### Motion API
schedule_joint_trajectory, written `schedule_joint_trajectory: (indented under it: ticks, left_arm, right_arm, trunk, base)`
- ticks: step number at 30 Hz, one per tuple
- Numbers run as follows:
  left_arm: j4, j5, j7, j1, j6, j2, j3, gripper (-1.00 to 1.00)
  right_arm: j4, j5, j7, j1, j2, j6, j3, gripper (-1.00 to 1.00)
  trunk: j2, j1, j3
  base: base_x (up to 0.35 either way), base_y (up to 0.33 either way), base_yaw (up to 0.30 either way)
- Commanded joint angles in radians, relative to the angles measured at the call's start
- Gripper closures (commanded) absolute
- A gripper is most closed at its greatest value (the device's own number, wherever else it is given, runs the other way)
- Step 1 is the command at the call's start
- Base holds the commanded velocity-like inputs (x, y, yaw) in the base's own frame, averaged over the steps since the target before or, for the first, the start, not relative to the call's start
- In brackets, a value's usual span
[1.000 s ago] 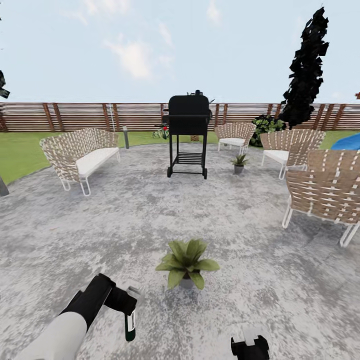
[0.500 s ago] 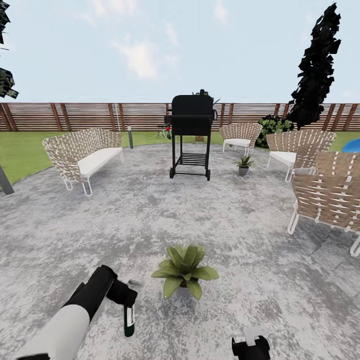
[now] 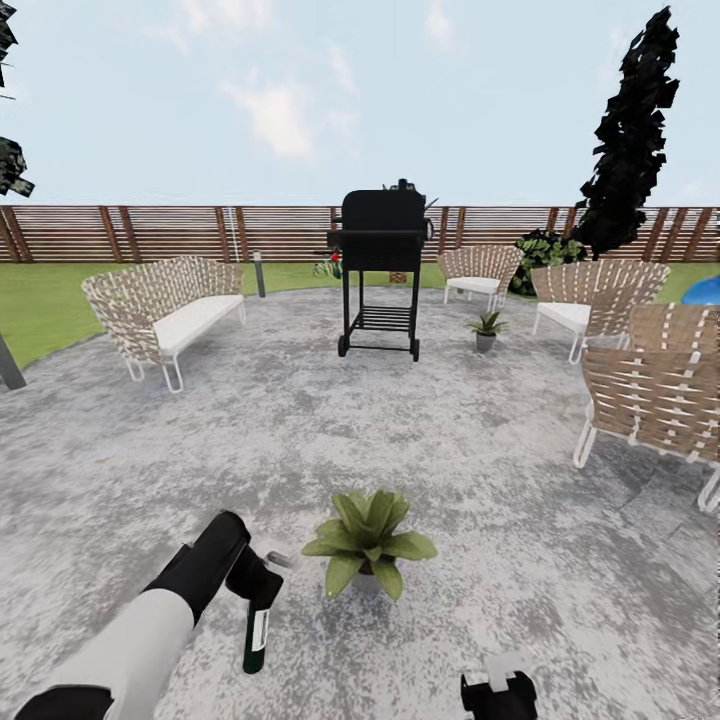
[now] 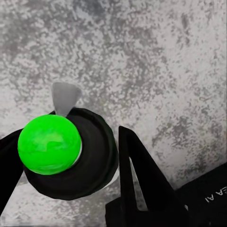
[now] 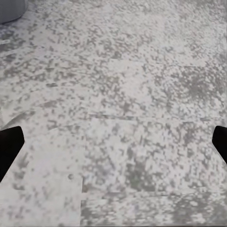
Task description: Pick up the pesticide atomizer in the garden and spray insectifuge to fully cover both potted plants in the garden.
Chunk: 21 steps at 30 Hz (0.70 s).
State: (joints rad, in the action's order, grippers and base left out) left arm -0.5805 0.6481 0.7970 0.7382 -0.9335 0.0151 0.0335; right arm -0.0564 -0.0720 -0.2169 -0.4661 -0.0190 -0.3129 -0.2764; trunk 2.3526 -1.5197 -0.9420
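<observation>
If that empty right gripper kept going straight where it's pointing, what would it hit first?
Most likely the bare stone patio: the right gripper, fingers spread wide, points down at it with nothing between. How far off is unclear.

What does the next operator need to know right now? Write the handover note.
Left claw: shut on the slim dark green-black pesticide atomizer with white label, which hangs head-up above the mottled grey stone patio.
Right claw: open, holding nothing, low over the patio.
Near potted plant with broad green leaves: just right of the atomizer.
Second small potted plant in a grey pot: farther off, right of the black grill.
Done: atomizer picked up.
Left: spray both plants.
</observation>
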Motion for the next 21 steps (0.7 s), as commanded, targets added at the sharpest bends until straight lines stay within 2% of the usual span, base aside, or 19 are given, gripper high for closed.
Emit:
schedule_joint_trajectory:
  ticks: [1,3,10,14,16,21]
  left_arm:
    - [0.0,0.01,0.01,-0.001,-0.002,0.0,0.005,1.0]
    - [0.009,0.006,0.009,-0.003,0.002,-0.001,0.017,1.0]
    - [0.008,0.01,0.002,-0.005,0.008,-0.003,0.019,1.0]
    - [0.011,0.007,-0.062,-0.051,0.021,0.0,0.02,1.0]
    - [0.013,0.002,-0.099,-0.074,0.082,0.002,0.019,1.0]
    - [0.049,-0.024,-0.12,-0.082,0.131,0.036,0.014,1.0]
  right_arm:
    - [0.001,-0.008,-0.004,-0.001,0.0,-0.003,-0.008,-1.0]
    - [0.002,-0.008,-0.003,0.0,-0.001,-0.002,-0.009,-1.0]
    - [0.003,-0.007,-0.008,0.0,0.003,-0.003,-0.008,-1.0]
    - [0.001,-0.009,-0.013,-0.001,-0.002,-0.003,-0.007,-1.0]
    - [0.001,-0.011,-0.014,-0.001,-0.004,-0.003,-0.007,-1.0]
    - [0.002,-0.07,-0.013,-0.001,-0.007,-0.002,-0.008,-1.0]
  trunk:
    - [0.0,0.0,-0.001]
    - [0.0,0.0,-0.001]
    - [0.0,0.0,-0.001]
    - [0.0,0.0,-0.001]
    - [0.0,0.0,-0.001]
    - [0.0,0.0,-0.001]
  base:
    - [0.0,0.0,-0.16]
    - [0.0,0.0,-0.233]
    - [0.0,0.0,-0.283]
    - [0.0,0.0,-0.063]
    - [0.0,0.0,-0.011]
    - [0.0,0.0,-0.002]
